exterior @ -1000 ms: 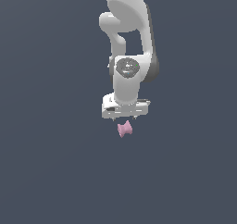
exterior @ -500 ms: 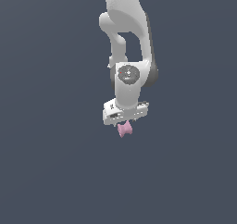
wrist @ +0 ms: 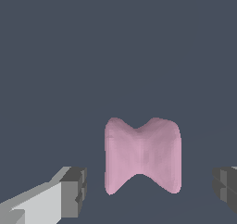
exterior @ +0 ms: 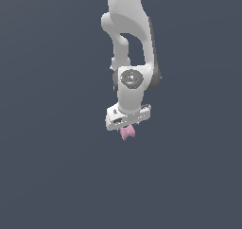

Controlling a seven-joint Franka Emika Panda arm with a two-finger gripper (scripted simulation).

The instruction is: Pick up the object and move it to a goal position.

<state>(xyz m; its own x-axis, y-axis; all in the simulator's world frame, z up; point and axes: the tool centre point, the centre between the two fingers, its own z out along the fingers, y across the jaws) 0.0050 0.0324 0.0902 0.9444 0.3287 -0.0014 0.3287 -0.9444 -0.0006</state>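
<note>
The object point(wrist: 142, 159) is a small matte pink bow-tie shaped piece, pinched at its middle, resting on the dark grey surface. In the wrist view it sits between my two dark fingertips point(wrist: 74, 190), with a visible gap on each side. My gripper point(wrist: 150, 189) is open and touches nothing. In the exterior view the white hand of the gripper point(exterior: 126, 127) hangs straight over the object point(exterior: 127, 133), whose pink lower part shows just beneath it. The fingers themselves are hard to make out there.
A plain dark grey surface point(exterior: 52, 176) fills both views. The white arm point(exterior: 127, 39) rises from the hand out of the upper edge of the exterior view. No other objects show.
The hand has come down over the pink object and covers its upper part. The object itself has stayed in place.
</note>
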